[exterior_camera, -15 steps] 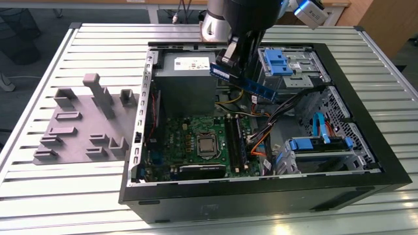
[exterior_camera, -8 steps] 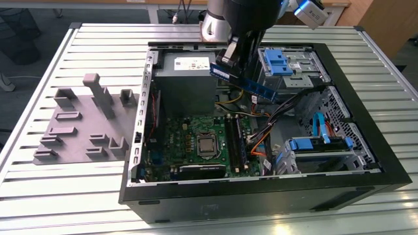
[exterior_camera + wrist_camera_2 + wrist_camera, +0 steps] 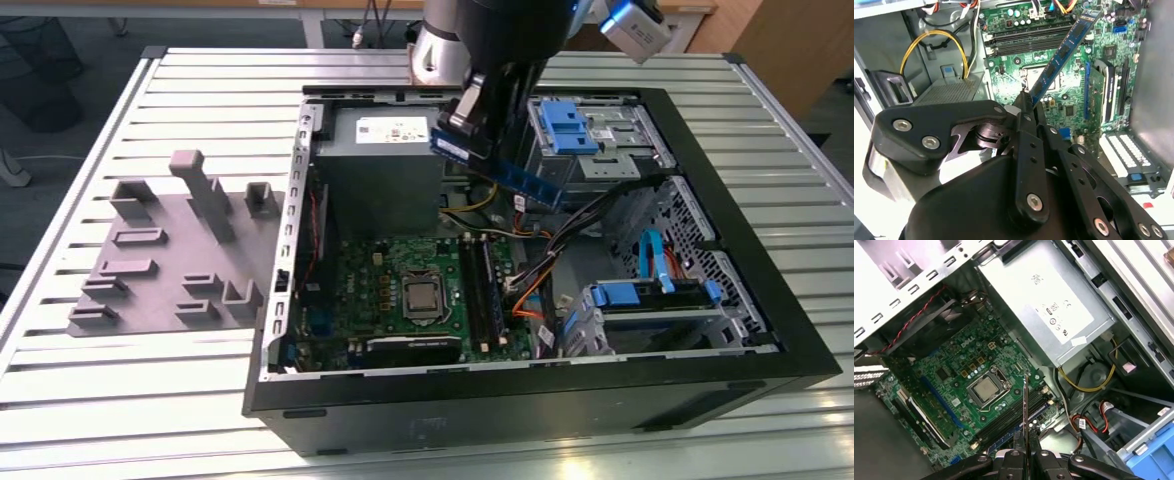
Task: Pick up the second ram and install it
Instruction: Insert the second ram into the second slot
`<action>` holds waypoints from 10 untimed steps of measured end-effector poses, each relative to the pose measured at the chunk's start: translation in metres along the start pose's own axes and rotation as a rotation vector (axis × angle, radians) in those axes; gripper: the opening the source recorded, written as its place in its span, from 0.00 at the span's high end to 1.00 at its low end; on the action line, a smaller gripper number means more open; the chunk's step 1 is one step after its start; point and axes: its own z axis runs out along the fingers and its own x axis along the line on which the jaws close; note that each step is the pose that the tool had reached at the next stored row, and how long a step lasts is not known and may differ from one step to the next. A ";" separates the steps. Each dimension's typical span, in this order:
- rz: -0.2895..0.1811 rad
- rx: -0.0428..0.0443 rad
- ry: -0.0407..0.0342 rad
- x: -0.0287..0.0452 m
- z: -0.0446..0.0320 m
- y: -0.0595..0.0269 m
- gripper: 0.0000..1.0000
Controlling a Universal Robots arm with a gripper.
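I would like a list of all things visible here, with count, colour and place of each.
computer case: one, black, open, on the slatted table.
motherboard: one, green, on the case floor.
processor: one, silver, mid-board.
memory slots: black, beside the processor; count unclear.
power supply: one, grey, in a case corner.
drive brackets: light blue, at the exterior view's right.
fixture tray: one, grey, on the table, at the exterior view's left.
second ram: one, blue, held tilted above the motherboard.
end effector: one, black, shut on the stick.
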 end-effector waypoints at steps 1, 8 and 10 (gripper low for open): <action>0.017 0.0002 -0.0002 0.0000 0.0001 0.0000 0.86; 0.139 0.0020 -0.0014 0.0000 0.0006 0.0000 0.86; 0.173 0.0025 -0.0017 0.0000 0.0008 0.0000 0.86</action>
